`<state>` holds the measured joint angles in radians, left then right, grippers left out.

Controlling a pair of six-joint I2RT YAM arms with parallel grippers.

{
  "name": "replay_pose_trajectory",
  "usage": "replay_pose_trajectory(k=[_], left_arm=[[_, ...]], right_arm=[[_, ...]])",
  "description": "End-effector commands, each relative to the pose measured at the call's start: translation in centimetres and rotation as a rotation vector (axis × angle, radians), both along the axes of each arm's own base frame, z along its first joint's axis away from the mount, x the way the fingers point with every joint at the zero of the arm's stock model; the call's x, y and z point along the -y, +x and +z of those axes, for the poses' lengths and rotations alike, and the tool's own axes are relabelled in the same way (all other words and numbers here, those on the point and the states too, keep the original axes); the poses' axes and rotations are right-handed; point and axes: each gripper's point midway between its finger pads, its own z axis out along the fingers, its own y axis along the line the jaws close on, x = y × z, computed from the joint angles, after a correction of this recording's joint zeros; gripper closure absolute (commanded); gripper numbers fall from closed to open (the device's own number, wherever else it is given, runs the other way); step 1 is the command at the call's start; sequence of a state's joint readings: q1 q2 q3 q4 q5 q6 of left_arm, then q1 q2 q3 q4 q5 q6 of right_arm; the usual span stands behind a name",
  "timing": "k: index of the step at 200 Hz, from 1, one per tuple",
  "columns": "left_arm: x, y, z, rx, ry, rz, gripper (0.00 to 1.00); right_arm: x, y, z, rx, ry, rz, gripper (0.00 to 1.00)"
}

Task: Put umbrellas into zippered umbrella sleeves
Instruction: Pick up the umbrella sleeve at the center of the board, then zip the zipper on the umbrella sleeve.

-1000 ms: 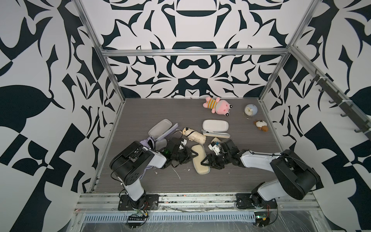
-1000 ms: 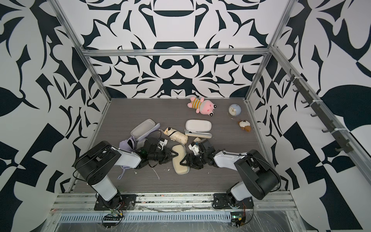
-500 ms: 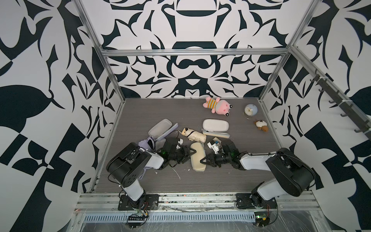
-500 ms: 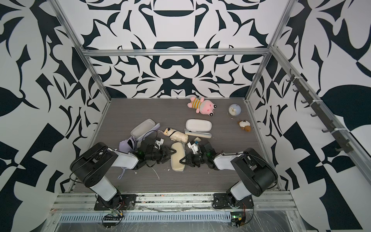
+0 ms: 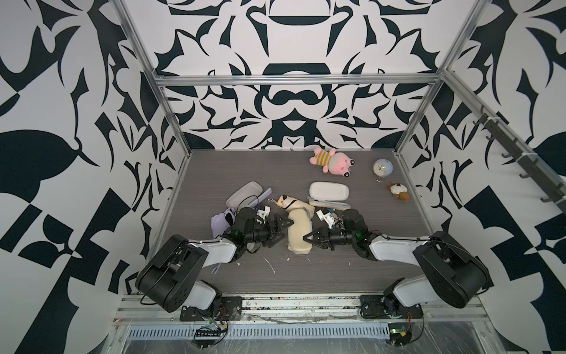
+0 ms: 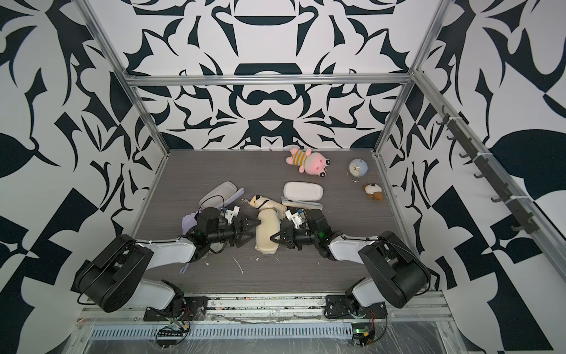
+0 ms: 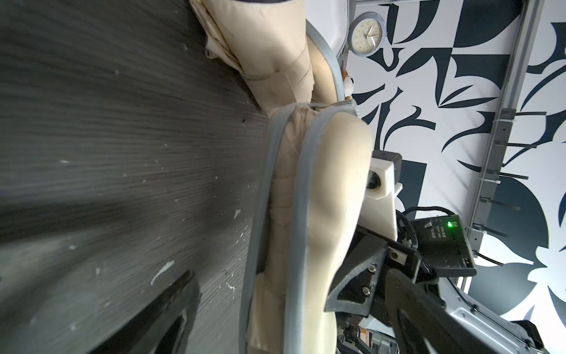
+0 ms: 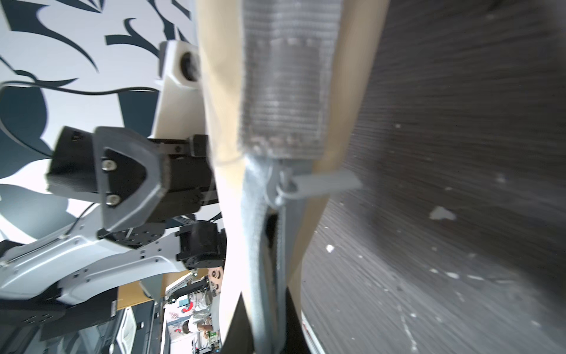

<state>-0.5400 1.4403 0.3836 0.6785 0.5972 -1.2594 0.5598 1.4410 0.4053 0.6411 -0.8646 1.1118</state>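
Grey wood-grain table (image 5: 337, 269) is being occupied by the beige sleeve (image 5: 299, 233), its long axis being directed from the near edge toward the back wall. A cream umbrella (image 5: 292, 203) is being rested against its far end, handle pointing far-left. Left jaws are being held wide apart beside the sleeve; right jaws are being clamped on its zip edge (image 8: 260, 233).

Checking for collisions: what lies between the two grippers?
The beige sleeve lies between them, the open left gripper beside one long side, the right gripper shut on the other's zip edge. Both top views show it.
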Motion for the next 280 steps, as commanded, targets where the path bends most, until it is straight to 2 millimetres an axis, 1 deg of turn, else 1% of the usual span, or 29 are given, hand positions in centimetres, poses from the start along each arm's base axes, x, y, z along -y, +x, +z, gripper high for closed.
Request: replay_pose_trajectory(k=[1, 20, 54, 78, 81, 89, 96, 100, 101, 102, 111, 119, 132, 162, 168, 178, 183, 189, 194, 198, 201, 210, 222, 235, 243, 247, 251, 264, 280], left_arm=[[0.5, -0.2, 1.4, 0.042, -0.053, -0.019, 0.02], [1.1, 0.1, 2.8, 0.078, -0.086, -0.018, 0.04], [2.2, 0.4, 4.7, 0.118, -0.135, -0.026, 0.08], [2.5, 0.9, 5.7, 0.129, -0.188, -0.017, 0.14], [2.5, 0.9, 5.7, 0.130, -0.192, -0.016, 0.18], [2.5, 1.1, 5.9, 0.132, -0.202, -0.017, 0.23], [2.4, 1.3, 5.9, 0.130, -0.203, -0.017, 0.27], [2.4, 1.4, 6.0, 0.135, -0.205, -0.018, 0.30], [2.4, 1.4, 6.0, 0.135, -0.204, -0.017, 0.30], [2.4, 1.4, 6.0, 0.135, -0.205, -0.018, 0.31], [2.1, 1.7, 6.1, 0.138, -0.207, -0.016, 0.37], [1.8, 1.9, 6.4, 0.145, -0.211, -0.013, 0.43], [1.1, 2.2, 6.8, 0.152, -0.211, -0.013, 0.49], [0.7, 1.6, 7.4, 0.194, -0.144, -0.061, 0.64], [0.7, 1.4, 7.8, 0.214, -0.135, -0.074, 0.66], [0.6, 1.2, 8.4, 0.247, -0.115, -0.098, 0.68], [0.5, 1.1, 8.7, 0.264, -0.104, -0.111, 0.69], [0.5, 0.9, 9.2, 0.298, -0.089, -0.132, 0.69], [0.6, 0.8, 9.1, 0.308, -0.071, -0.152, 0.69], [0.6, 0.7, 9.2, 0.322, -0.060, -0.169, 0.69], [0.6, 0.5, 10.3, 0.358, -0.065, -0.181, 0.69], [0.7, 0.2, 10.8, 0.387, -0.045, -0.216, 0.70], [0.9, 0.0, 11.3, 0.415, -0.032, -0.262, 0.69], [1.3, -0.3, 11.7, 0.430, -0.044, -0.305, 0.69], [1.4, -0.4, 12.3, 0.442, -0.057, -0.321, 0.69], [1.4, -0.5, 12.5, 0.446, -0.063, -0.328, 0.69], [1.7, -0.2, 11.6, 0.417, -0.057, -0.335, 0.69], [1.8, -0.1, 11.4, 0.406, -0.058, -0.346, 0.69], [1.9, 0.0, 11.2, 0.396, -0.056, -0.346, 0.70]], right_arm=[[-1.4, 1.0, 6.3, 0.147, 0.179, 0.044, 1.00], [-1.7, 1.2, 7.6, 0.143, 0.226, 0.045, 1.00], [-2.7, 0.8, 9.6, 0.152, 0.279, 0.089, 1.00], [-3.4, 0.1, 9.7, 0.152, 0.270, 0.131, 1.00], [-3.5, 0.1, 9.6, 0.151, 0.268, 0.134, 1.00], [-3.5, -0.1, 9.5, 0.151, 0.266, 0.140, 0.99], [-3.5, -0.1, 9.3, 0.143, 0.260, 0.145, 0.92], [-3.5, -0.2, 9.1, 0.137, 0.255, 0.150, 0.83], [-3.5, -0.2, 9.1, 0.134, 0.253, 0.151, 0.79], [-3.5, -0.2, 9.1, 0.134, 0.253, 0.151, 0.79], [-3.4, -0.3, 8.8, 0.130, 0.244, 0.161, 0.60], [-3.1, -0.4, 8.6, 0.127, 0.238, 0.157, 0.50], [-2.0, -0.1, 8.2, 0.132, 0.214, 0.136, 0.46], [0.9, 1.0, 8.1, 0.206, 0.104, 0.073, 0.45], [1.5, 1.4, 7.8, 0.243, 0.044, 0.051, 0.47], [2.9, 2.1, 6.3, 0.303, -0.135, 0.016, 0.52], [3.8, 2.9, 5.6, 0.378, -0.256, -0.007, 0.56], [4.5, 3.4, 5.0, 0.433, -0.346, -0.023, 0.58], [5.1, 4.1, 4.6, 0.496, -0.425, -0.037, 0.60], [5.5, 4.6, 4.2, 0.539, -0.482, -0.051, 0.61], [5.7, 4.9, 4.1, 0.575, -0.516, -0.058, 0.61], [5.9, 5.7, 3.9, 0.698, -0.610, -0.084, 0.61], [5.2, 5.9, 4.6, 0.905, -0.672, -0.092, 0.61], [3.7, 5.4, 6.2, 1.161, -0.670, -0.102, 0.63], [3.0, 5.2, 7.2, 1.274, -0.659, -0.121, 0.64], [2.9, 5.2, 7.6, 1.307, -0.658, -0.134, 0.64], [2.7, 5.3, 8.0, 1.329, -0.657, -0.143, 0.64], [2.6, 5.8, 8.9, 1.353, -0.663, -0.160, 0.63], [2.0, 5.6, 10.0, 1.390, -0.618, -0.166, 0.62]])
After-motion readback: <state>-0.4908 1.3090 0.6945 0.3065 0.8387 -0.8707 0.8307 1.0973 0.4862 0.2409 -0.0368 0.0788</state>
